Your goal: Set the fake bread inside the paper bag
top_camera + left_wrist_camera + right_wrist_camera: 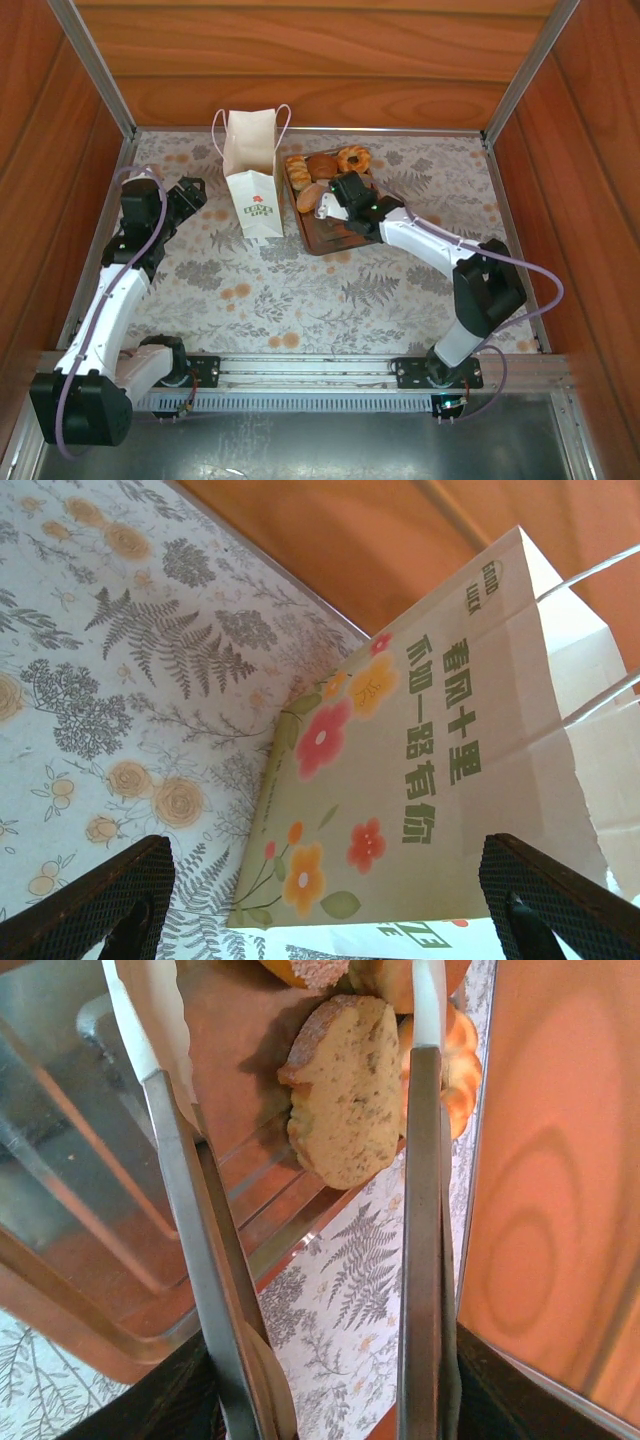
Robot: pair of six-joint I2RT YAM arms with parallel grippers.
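Note:
The white paper bag (251,190) stands upright left of the tray, its mouth open; in the left wrist view the bag (420,780) shows flowers and green lettering. My left gripper (186,194) sits open to the bag's left, and its black pads (100,900) frame the bag's side without touching it. Several pieces of fake bread (322,167) lie at the tray's far end, a ring donut (352,158) among them. My right gripper (333,203) hangs open over the tray. A speckled tan roll (345,1090) lies between its long fingers (185,1180), close against the right one.
The brown rectangular tray (328,240) lies mid-table on the floral cloth, and its near half is bare (120,1220). An orange striped pastry (463,1050) sits beyond the right finger. Wooden walls and metal posts enclose the table.

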